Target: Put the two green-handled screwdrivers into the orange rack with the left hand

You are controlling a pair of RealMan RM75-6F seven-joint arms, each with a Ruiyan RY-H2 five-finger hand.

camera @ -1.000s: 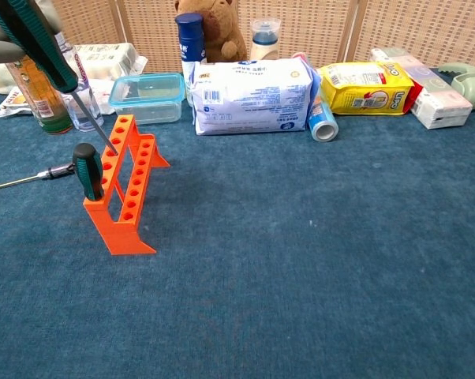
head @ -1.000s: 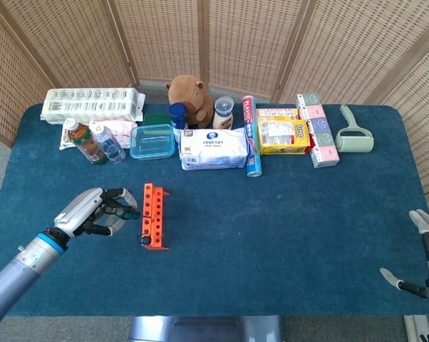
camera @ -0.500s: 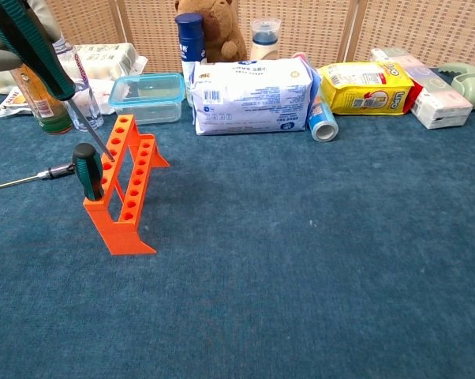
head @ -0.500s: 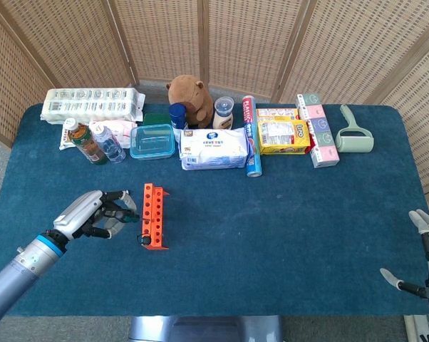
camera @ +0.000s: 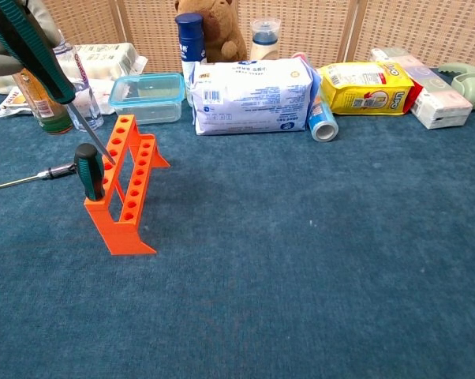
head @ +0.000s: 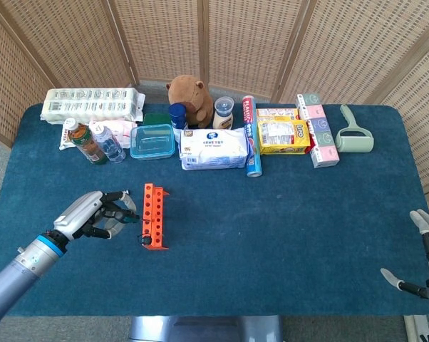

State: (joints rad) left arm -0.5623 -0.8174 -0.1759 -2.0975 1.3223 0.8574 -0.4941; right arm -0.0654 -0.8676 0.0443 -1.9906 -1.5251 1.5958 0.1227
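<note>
The left hand (head: 93,216), near the table's (head: 286,228) left edge, grips the second green-handled screwdriver (camera: 34,50) tilted, its tip at a hole in the top rail of the orange rack (camera: 125,183) just beside it. The first green-handled screwdriver (camera: 87,170) already stands in the rack's near end. Held at this slant, the shaft could catch the rim of the hole and tip or shove the light rack, or knock the seated tool, while the right hand (head: 422,258) lies with fingers apart, holding nothing, at the table's near right corner.
</note>
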